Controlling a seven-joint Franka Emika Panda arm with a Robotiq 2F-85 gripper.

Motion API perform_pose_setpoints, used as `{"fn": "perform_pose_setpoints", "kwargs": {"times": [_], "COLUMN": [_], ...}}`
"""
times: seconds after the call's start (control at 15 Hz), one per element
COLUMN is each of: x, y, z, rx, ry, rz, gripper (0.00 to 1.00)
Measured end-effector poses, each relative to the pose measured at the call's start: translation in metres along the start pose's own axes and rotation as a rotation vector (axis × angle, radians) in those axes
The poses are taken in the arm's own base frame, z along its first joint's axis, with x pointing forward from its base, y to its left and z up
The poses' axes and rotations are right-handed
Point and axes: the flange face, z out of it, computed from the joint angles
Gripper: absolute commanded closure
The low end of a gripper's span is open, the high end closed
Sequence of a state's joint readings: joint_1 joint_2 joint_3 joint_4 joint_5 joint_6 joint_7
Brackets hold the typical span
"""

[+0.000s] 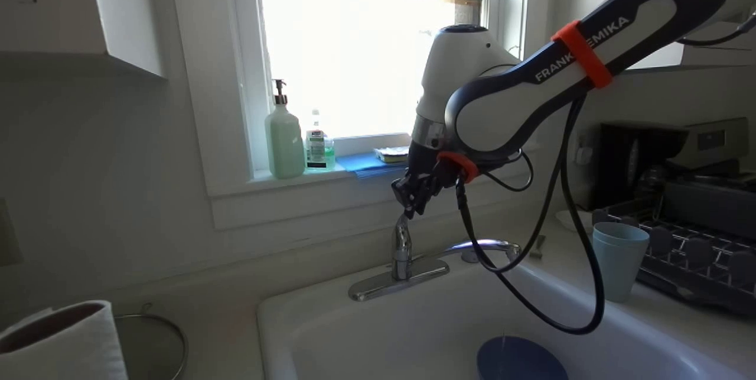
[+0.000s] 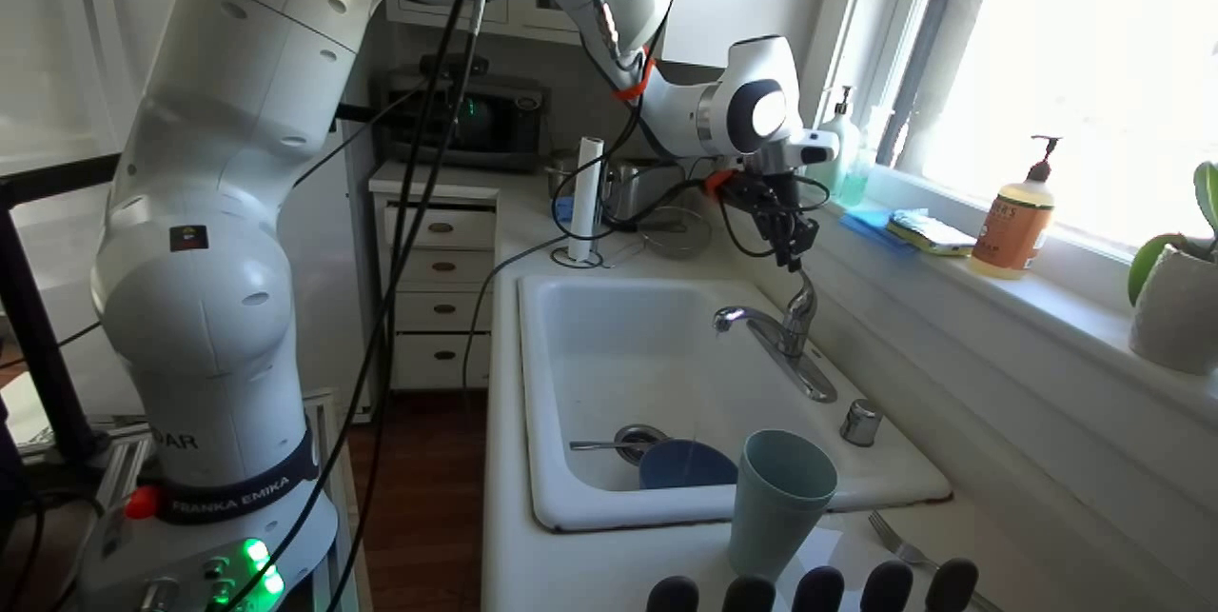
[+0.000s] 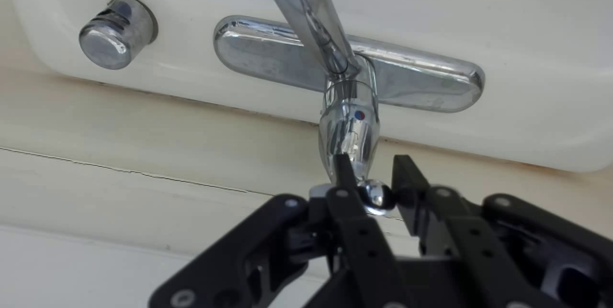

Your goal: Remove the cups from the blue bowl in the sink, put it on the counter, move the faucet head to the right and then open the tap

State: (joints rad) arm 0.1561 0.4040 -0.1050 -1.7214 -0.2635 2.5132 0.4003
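Note:
My gripper (image 3: 372, 166) is at the top of the tap (image 3: 352, 123); its fingers are closed to either side of the lever's round chrome end, which fills the gap. In both exterior views the gripper comes down onto the tap from above. The faucet head (image 2: 747, 314) reaches out over the sink (image 2: 535, 403); in an exterior view the faucet head (image 1: 484, 244) points right. Inside the basin, by the drain, lies the blue bowl (image 2: 687, 464), cut off below in an exterior view. The pale cups (image 2: 785, 498) stand upright on the counter (image 2: 609, 560); whether several are nested, I cannot tell.
A chrome knob (image 3: 115, 32) rises from the sink rim beside the faucet plate. Behind the tap, the windowsill bears a sponge (image 2: 933, 231) and soap bottles (image 2: 1013, 227). A dish rack (image 1: 703, 250) borders the counter. My arm's black cable (image 1: 593, 268) hangs in a loop over the sink.

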Motion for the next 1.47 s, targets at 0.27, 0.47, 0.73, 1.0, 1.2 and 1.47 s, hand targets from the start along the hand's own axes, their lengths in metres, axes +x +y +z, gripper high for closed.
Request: {"fn": "perform_pose_setpoints", "kwargs": {"times": [0.27,0.47,0.73,1.0,1.2,1.47], "x": [0.0,0.0,0.004,0.0,-0.018,-0.054], "y": [0.0,0.0,0.008,-0.005,-0.017,-0.015], "z": [0.0,0.0,-0.008,-0.033,-0.049,-0.063], "rx": [0.0,0.0,0.008,0.062,0.098,0.098], "ry": [0.0,0.0,0.001,0.006,-0.038,-0.113], "rz": [-0.002,-0.004,-0.015,-0.05,-0.078,-0.126], "gripper": [0.73,0.42,0.15,0.0,0.0,0.0]}}
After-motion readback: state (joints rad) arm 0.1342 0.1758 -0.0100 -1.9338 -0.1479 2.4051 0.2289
